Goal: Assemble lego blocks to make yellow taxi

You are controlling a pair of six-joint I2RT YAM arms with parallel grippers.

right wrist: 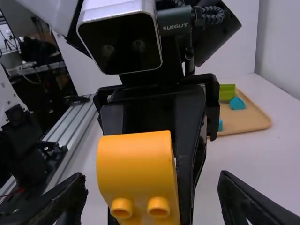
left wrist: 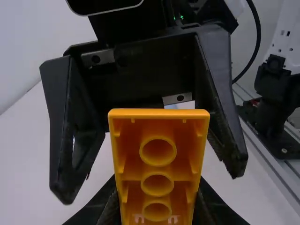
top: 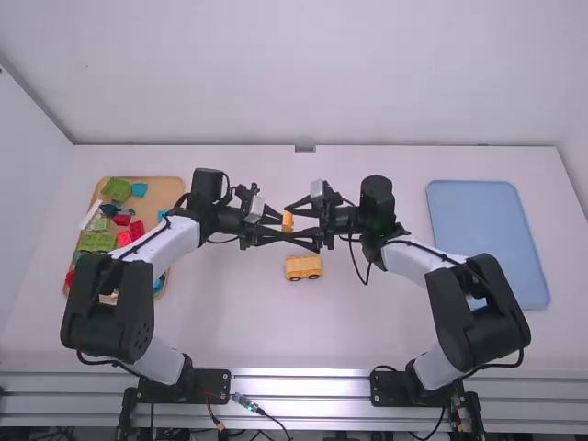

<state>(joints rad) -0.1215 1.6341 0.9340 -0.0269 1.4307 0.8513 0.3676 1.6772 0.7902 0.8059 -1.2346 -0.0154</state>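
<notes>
Block (left wrist: 157, 170), its hollow side near the left wrist camera, is pinched in the left gripper (left wrist: 157, 206) over the table (top: 230, 322); the right gripper (left wrist: 152, 183) stands wide around it. Likely light, stiff, slightly slick plastic: best held squarely by opposite sides. The car (top: 303, 267) waits below on its wheels

In the right wrist view, one short line of pale capital letters, perhaps a maker's name, runs across the dark grey, block-shaped cable plug (right wrist: 175, 27) just beside the silver-rimmed, rounded, glossy black camera (right wrist: 121, 44).
</notes>
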